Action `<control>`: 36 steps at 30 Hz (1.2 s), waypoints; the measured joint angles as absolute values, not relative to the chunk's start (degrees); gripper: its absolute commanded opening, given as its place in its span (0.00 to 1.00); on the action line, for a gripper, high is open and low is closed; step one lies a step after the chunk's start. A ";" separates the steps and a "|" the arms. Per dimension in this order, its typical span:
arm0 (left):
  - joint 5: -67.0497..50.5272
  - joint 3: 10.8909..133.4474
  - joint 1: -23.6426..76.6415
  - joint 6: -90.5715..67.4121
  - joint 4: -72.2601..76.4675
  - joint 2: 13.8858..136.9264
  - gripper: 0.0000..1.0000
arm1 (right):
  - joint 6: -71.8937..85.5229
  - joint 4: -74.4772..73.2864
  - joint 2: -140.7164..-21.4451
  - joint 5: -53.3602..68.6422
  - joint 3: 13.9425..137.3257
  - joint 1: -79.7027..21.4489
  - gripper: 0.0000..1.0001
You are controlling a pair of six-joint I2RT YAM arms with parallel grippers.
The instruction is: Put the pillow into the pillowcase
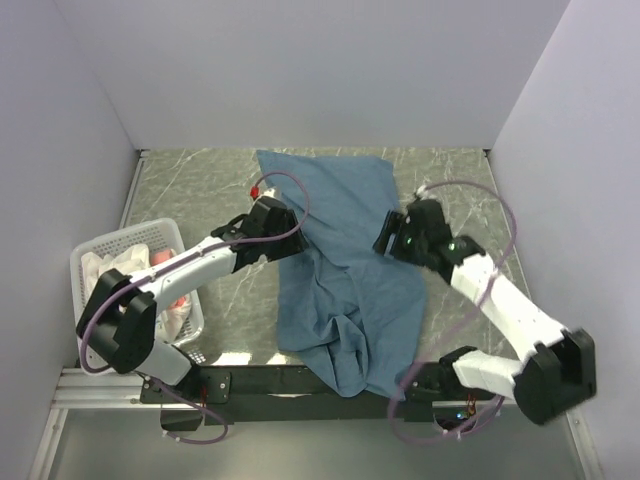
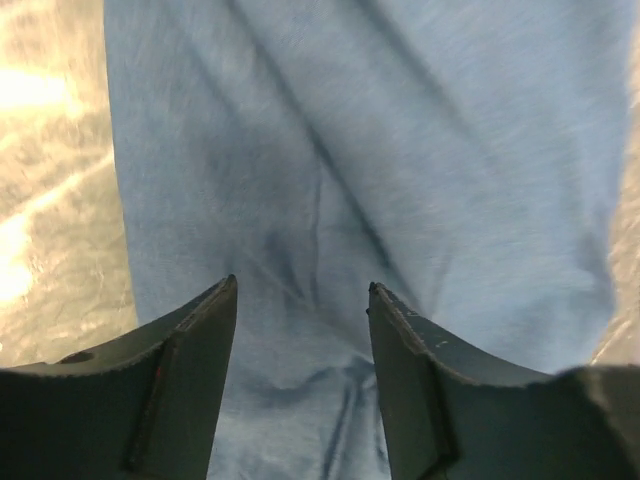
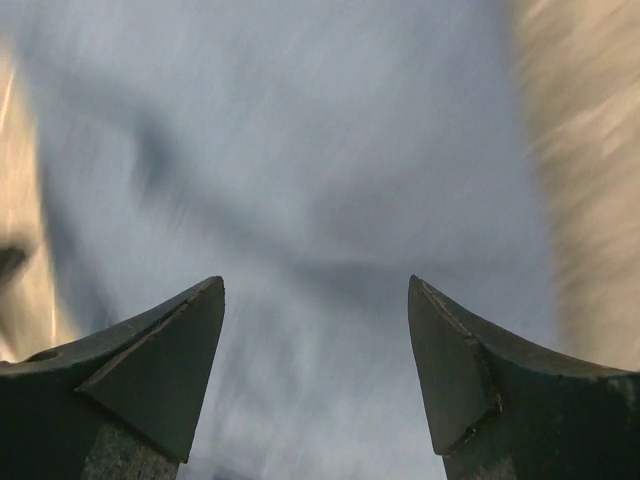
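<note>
The blue pillowcase (image 1: 345,260) lies spread across the middle of the marbled table, its near end bunched and hanging over the front edge. A cream-white pillow (image 1: 112,265) sits crumpled in the basket at the left. My left gripper (image 1: 291,222) hovers at the pillowcase's left edge, and the left wrist view shows it (image 2: 302,285) open over the wrinkled blue cloth (image 2: 380,150) with nothing between the fingers. On the cloth's right edge my right gripper (image 1: 386,232) stands open too; the blurred right wrist view shows it (image 3: 315,285) above the blue fabric (image 3: 320,150).
A white slatted basket (image 1: 85,262) stands at the table's left edge beside the left arm. A small red piece (image 1: 255,188) shows near the left wrist. Pale walls close in the back and both sides. Bare tabletop (image 1: 190,190) shows at the back left.
</note>
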State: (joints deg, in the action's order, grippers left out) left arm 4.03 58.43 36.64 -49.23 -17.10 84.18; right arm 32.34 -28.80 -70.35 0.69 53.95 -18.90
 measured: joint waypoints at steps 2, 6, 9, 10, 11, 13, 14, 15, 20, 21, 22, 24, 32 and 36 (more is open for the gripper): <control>3.29 57.49 36.64 -49.25 -16.88 85.10 0.61 | 33.87 -29.34 -64.58 -1.19 50.13 -25.50 0.80; 1.28 57.49 36.62 -49.34 -13.04 89.27 0.21 | 38.19 -29.47 -56.90 -4.23 45.84 -41.39 0.81; -0.05 57.60 36.36 -49.39 -10.22 92.92 0.01 | 40.49 -30.02 -55.11 -7.01 43.38 -44.01 0.83; -0.25 57.69 36.07 -49.56 -9.93 93.58 0.01 | 40.91 -30.46 -55.53 -8.21 43.09 -43.99 0.83; -0.64 57.82 35.68 -49.47 -9.89 93.95 0.01 | 41.08 -30.89 -56.25 -9.34 43.03 -43.79 0.83; -1.39 57.80 34.02 -49.63 -10.13 93.43 0.01 | 40.88 -31.33 -57.67 -10.72 43.05 -42.92 0.84; -1.61 57.36 32.75 -49.87 -10.07 92.53 0.01 | 40.42 -31.48 -58.15 -10.61 43.05 -41.91 0.84; -1.69 56.45 31.11 -50.28 -10.17 91.05 0.01 | 39.90 -31.55 -58.37 -10.26 43.07 -40.36 0.85; -2.59 48.64 19.55 -52.49 -11.05 78.54 0.01 | 36.23 -31.05 -59.46 -7.44 44.97 -23.11 0.87; -2.50 47.92 17.80 -52.86 -11.05 77.32 0.01 | 35.51 -30.98 -60.66 -6.83 46.37 -20.12 0.89; -2.39 47.72 16.78 -53.17 -11.03 77.10 0.01 | 34.81 -30.83 -62.65 -6.09 48.25 -17.76 0.89; -2.42 47.44 16.29 -53.47 -10.31 78.02 0.01 | 33.63 -28.62 -67.24 -4.05 51.92 -14.06 0.88; -4.86 45.28 16.43 -54.35 -9.47 82.98 0.01 | 35.94 -14.61 -86.70 11.99 53.39 -1.37 0.73; -5.50 45.28 16.43 -54.26 -9.02 83.53 0.01 | 40.32 -6.35 -93.06 19.59 50.37 1.19 0.73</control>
State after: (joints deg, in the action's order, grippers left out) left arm -5.50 45.28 16.43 -54.26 -9.02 83.53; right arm 40.32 -6.35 -93.06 19.59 50.37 1.19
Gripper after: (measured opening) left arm 0.022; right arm 0.729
